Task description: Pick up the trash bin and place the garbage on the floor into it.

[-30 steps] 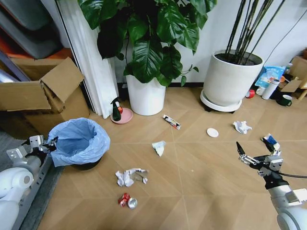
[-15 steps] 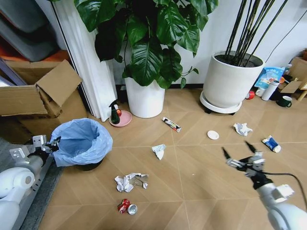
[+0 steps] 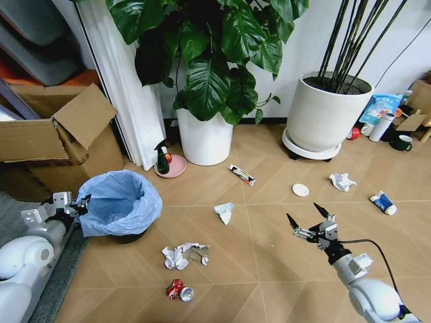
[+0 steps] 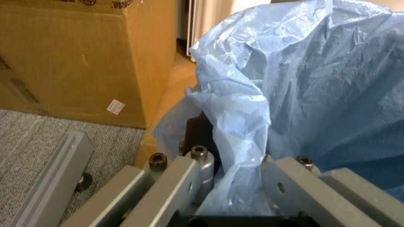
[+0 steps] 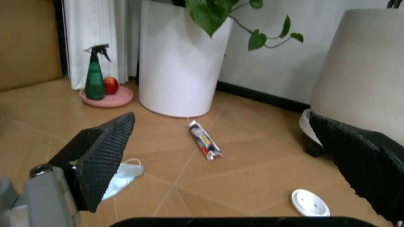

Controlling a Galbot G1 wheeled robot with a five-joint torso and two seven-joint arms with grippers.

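Observation:
The trash bin, black with a puffy light-blue bag, stands on the floor at the left. My left gripper is shut on its rim; in the left wrist view the bag and dark rim sit between the fingers. My right gripper hangs open over bare floor, with nothing between its fingertips. Garbage lies scattered: a paper wad, a crushed can, a white scrap, a wrapper, a lid, another wad and a blue-white packet.
Two big white plant pots stand at the back. A green spray bottle sits on a pink dish. Cardboard boxes and a grey mat border the left; a mug and flask stand far right.
My right gripper has swung left and in toward the middle of the floor, still open. The left gripper stays on the bin's rim. The head camera shifted slightly.

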